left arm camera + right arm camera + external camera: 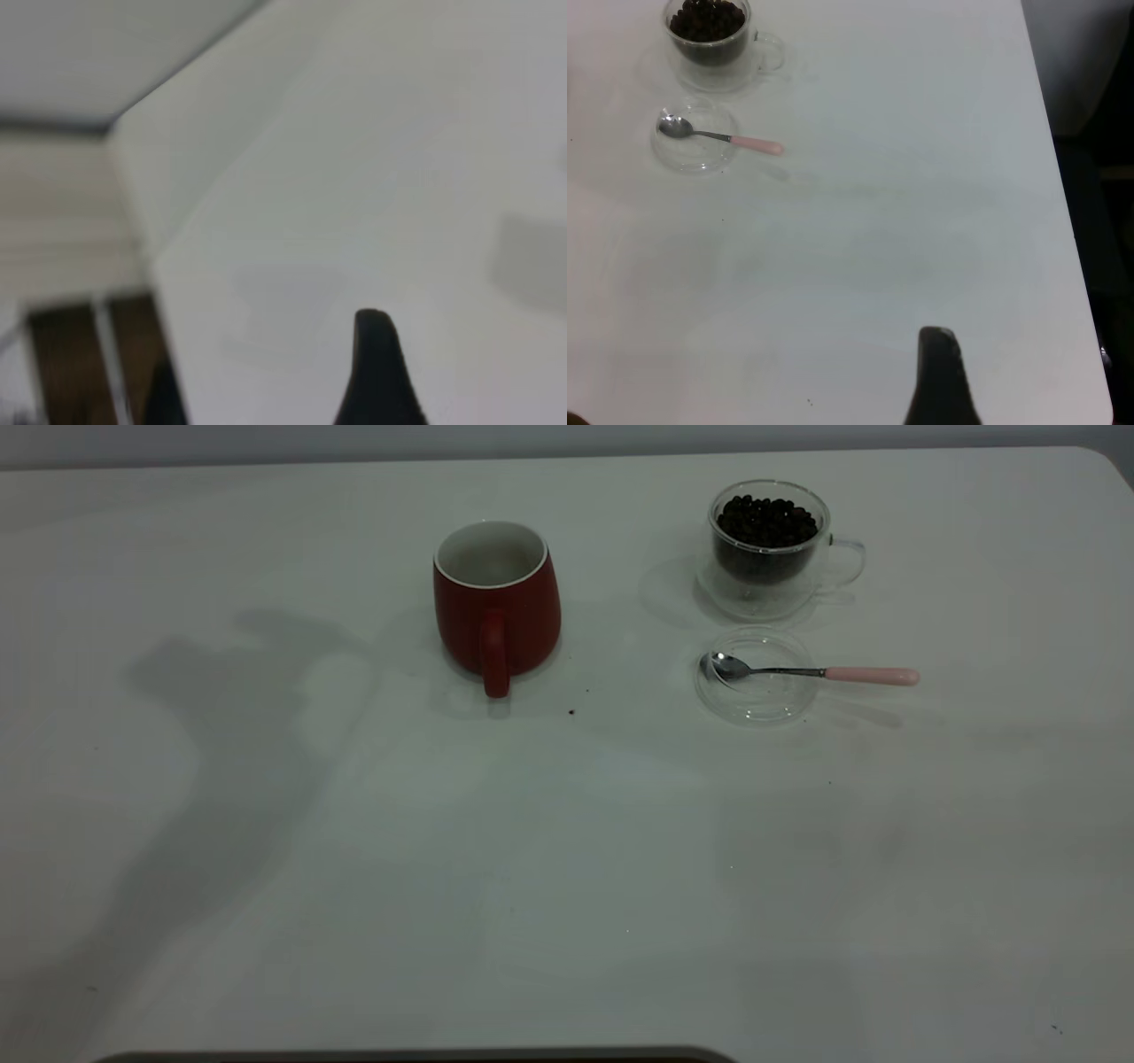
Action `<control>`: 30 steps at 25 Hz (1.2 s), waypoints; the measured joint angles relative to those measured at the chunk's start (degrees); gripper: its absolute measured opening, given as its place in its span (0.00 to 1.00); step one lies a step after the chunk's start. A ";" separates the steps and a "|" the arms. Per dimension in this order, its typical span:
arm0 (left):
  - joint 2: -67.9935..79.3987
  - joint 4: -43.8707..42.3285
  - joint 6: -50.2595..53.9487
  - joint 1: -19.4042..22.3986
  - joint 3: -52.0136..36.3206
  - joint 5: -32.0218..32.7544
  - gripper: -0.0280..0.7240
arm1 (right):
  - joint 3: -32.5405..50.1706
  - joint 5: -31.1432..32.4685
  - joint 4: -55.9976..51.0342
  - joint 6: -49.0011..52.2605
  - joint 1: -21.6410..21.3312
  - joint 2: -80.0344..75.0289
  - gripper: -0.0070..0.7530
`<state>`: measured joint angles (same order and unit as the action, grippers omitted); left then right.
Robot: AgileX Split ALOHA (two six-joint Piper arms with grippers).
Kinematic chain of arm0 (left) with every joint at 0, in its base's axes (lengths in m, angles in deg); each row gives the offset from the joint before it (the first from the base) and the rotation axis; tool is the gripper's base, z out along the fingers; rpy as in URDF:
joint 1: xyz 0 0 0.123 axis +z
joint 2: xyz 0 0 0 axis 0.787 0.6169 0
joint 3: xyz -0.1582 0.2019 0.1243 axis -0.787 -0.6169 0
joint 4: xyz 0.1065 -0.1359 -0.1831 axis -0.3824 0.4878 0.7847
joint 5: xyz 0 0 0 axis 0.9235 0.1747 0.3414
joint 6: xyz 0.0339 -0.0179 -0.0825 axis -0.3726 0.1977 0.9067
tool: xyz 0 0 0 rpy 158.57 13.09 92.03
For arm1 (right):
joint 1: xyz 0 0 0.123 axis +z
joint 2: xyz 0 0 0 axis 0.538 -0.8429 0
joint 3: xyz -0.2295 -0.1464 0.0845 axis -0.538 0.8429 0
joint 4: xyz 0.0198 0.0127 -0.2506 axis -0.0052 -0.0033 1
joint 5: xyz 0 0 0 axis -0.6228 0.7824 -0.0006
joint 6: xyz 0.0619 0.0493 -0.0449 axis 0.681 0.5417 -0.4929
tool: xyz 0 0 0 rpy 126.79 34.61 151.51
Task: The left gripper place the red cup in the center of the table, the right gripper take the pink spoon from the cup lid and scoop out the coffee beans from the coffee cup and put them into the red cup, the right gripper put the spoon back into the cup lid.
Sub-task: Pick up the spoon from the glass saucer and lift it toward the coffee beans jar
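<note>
The table (354, 824) has a smooth, matt white top. The red cup (498, 607) looks like glazed ceramic, satin red outside and white inside. The coffee cup (769, 545) is clear glass with 2 walls, and the coffee beans (766, 521) in it are dark and slightly glossy. The cup lid (755, 677) is clear glass or plastic; which cannot be told. The spoon (811, 671) has a shiny metal bowl and a matt pink handle. Far from these things, the right gripper's 1 visible finger (939, 381) is matt black.

Open table (567, 886) in front; red cup (496, 602), coffee cup (769, 545), lid (756, 677) with spoon (815, 673) crowd far side.
</note>
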<state>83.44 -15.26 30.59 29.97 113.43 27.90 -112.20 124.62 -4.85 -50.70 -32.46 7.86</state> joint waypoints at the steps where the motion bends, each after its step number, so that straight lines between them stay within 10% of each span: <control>1: -2.98 0.32 1.12 0.02 0.00 2.26 0.82 | 0.00 0.00 0.00 0.00 0.00 0.00 0.76; 12: -33.77 9.89 1.67 0.02 0.00 20.27 0.82 | 0.00 0.00 -0.05 0.00 0.00 0.00 0.76; 30: -71.32 41.67 -23.71 0.02 -24.45 20.68 0.82 | 0.00 0.00 -0.10 0.00 0.00 0.00 0.76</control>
<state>12.12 26.42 6.88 29.99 88.99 48.58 -112.20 124.62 -4.95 -50.70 -32.46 7.86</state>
